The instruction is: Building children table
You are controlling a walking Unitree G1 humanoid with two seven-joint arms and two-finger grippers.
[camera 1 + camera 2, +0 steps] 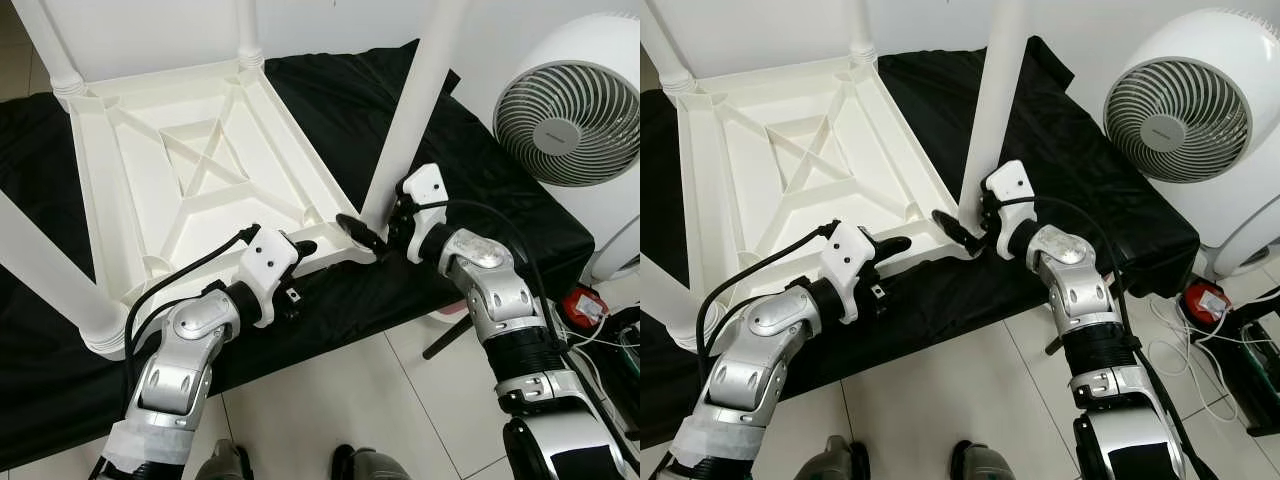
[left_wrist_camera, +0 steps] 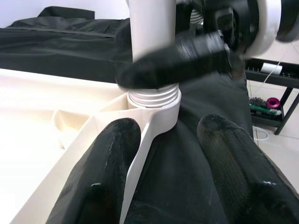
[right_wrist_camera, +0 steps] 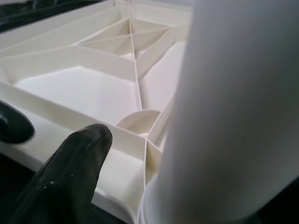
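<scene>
An upside-down white plastic children's table top (image 1: 190, 170), ribbed with a crossed brace on its underside, lay on a black cloth (image 1: 420, 130) with white round plastic legs standing up from its corners. The right gripper (image 1: 372, 236) sat at the near right corner, its two long black fingers open around the base of the white tubular leg (image 1: 415, 110) that rose from that corner. One finger (image 1: 360, 232) crossed the near side of the tube just above the socket. In the left wrist view that same finger lay as a dark bar (image 2: 173, 63) across the leg directly above the threaded collar (image 2: 154, 96), where the leg met the corner socket. In the right wrist view the leg (image 3: 233, 112) stood close against one finger (image 3: 70, 177), with the table's ribbed underside (image 3: 93, 88) spread beyond the fingertip.

The left gripper (image 1: 303, 250) reached to the table's near edge, just beside the right gripper's fingers and short of the same corner. Its fingers (image 2: 107, 172) stood apart in a narrow spread, straddling the thin white rim (image 2: 142, 149) of the table top, one finger over the table's inner side and the other over the black cloth. The rim ran between the fingertips toward the collar; whether the pads touched it could not be told.

A round white electric fan (image 1: 570, 100) stood on the floor beyond the right arm, well apart from both grippers.
</scene>
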